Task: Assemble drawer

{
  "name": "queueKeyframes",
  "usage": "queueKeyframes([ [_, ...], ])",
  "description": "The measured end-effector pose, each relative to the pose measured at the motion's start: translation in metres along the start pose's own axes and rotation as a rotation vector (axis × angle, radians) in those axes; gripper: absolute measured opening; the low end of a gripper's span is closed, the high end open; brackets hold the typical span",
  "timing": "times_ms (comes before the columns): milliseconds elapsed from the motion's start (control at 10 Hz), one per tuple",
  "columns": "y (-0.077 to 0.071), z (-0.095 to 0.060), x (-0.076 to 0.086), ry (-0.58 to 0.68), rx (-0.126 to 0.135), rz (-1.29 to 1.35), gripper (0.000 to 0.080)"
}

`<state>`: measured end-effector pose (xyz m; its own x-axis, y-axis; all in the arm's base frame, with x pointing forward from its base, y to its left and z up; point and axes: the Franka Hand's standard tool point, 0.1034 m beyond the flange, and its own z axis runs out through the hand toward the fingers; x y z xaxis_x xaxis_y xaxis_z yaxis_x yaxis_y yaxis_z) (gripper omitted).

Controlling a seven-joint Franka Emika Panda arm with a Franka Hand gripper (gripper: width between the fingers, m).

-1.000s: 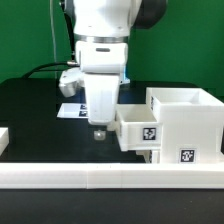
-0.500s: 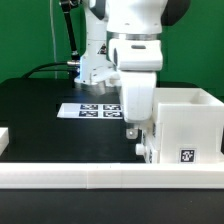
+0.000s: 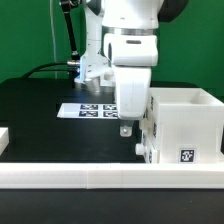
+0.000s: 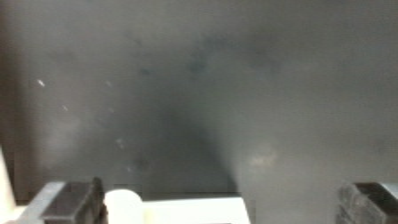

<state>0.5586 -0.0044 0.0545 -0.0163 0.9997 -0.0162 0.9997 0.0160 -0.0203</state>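
Observation:
The drawer's white cube-like housing (image 3: 185, 125) stands at the exterior view's right, with a tag on its front. A white tray (image 3: 147, 140) sits in its left side, pushed in and mostly hidden inside the housing. My gripper hangs just in front of the tray, low over the black table. In the wrist view the gripper (image 4: 217, 205) is open, with its dark fingers (image 4: 63, 200) far apart. The tray's round knob (image 4: 125, 205) and a white edge of the tray (image 4: 196, 208) lie between them, close to one finger. A second tray's front shows below the first.
The marker board (image 3: 88, 110) lies flat on the black table behind my gripper. A long low white rail (image 3: 100, 180) runs along the front edge. Another white rail end (image 3: 4, 138) sits at the exterior view's left. Cables hang behind the arm.
My gripper moved to the exterior view's right, from beside the tray to in front of it, then eased back a little left. The tray now sticks out less from the housing.

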Motion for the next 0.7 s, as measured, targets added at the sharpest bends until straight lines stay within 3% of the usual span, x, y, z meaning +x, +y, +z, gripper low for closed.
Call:
queueKeyframes([
  [200,0.006,-0.005,-0.015,-0.005,-0.012,0.012,0.0649],
  [300,0.01,-0.012,-0.019,-0.007,-0.031,0.018,0.0649],
  [700,0.008,-0.009,-0.019,-0.006,-0.025,0.018,0.0649],
])
